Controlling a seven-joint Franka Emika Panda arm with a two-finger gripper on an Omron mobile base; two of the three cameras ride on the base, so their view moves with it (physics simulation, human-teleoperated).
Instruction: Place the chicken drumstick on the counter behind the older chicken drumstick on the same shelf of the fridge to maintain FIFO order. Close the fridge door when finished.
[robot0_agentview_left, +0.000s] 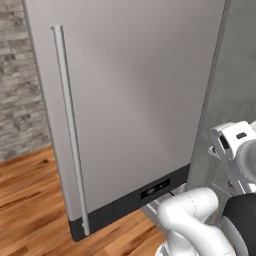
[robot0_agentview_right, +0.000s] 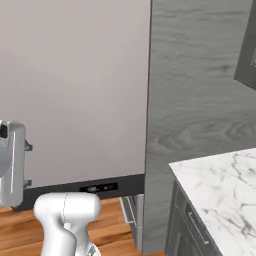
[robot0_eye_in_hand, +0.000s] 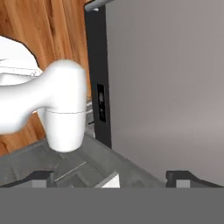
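Observation:
A broad, smooth grey fridge door (robot0_agentview_left: 135, 100) with a long bar handle (robot0_agentview_left: 70, 130) and a dark bottom strip faces me; its interior and shelf are hidden. The same door (robot0_agentview_right: 75, 90) appears in the right base view, next to a tall grey wood-grain panel (robot0_agentview_right: 200, 85). The white marble counter (robot0_agentview_right: 220, 190) lies at the lower right. Both drumsticks are out of view. In the hand view my gripper (robot0_eye_in_hand: 111, 177) is open, its dark fingertips (robot0_eye_in_hand: 41, 176) wide apart with nothing between them, aimed past my own arm at the door's dark strip (robot0_eye_in_hand: 98, 83).
Wooden floor (robot0_agentview_left: 30, 190) spreads to the left under a grey brick wall (robot0_agentview_left: 17, 75). Grey cabinet drawers (robot0_agentview_right: 192, 230) sit under the counter. A wall cupboard corner (robot0_agentview_right: 247, 45) hangs at the upper right.

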